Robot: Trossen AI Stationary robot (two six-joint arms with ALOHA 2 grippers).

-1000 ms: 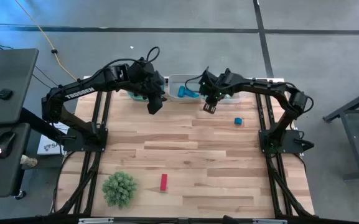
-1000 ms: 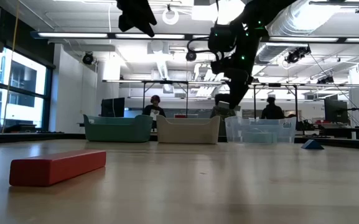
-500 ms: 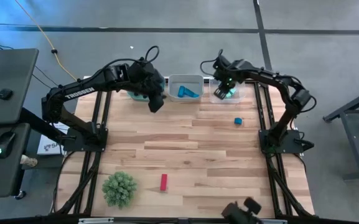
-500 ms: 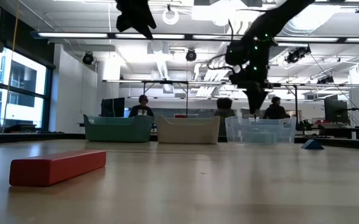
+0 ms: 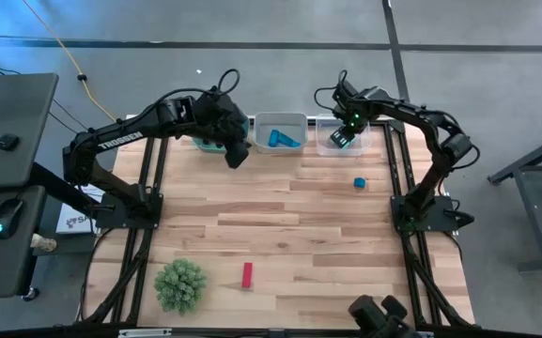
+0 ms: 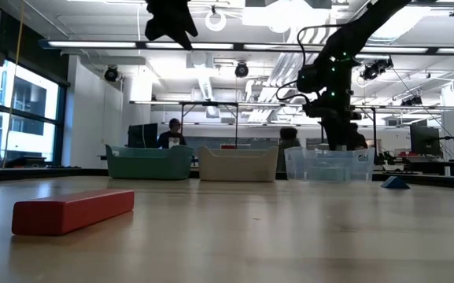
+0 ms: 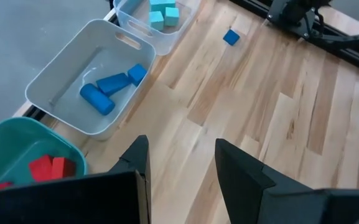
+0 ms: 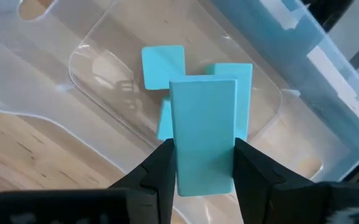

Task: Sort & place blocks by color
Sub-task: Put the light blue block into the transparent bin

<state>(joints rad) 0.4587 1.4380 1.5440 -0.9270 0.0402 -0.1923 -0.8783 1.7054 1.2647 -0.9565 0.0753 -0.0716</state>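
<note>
Right gripper [image 8: 203,163] carried its teal block [image 8: 203,134] over the clear bin [image 8: 303,56].

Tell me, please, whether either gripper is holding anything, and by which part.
The right gripper grips a light teal block by its two long sides, over the clear bin. The left gripper holds nothing.

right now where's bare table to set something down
The wide wood stretch between the bins and the red block is free. Crowded: the far edge, where the grey bin, clear bin and both arms sit; a blue block lies right.
</note>
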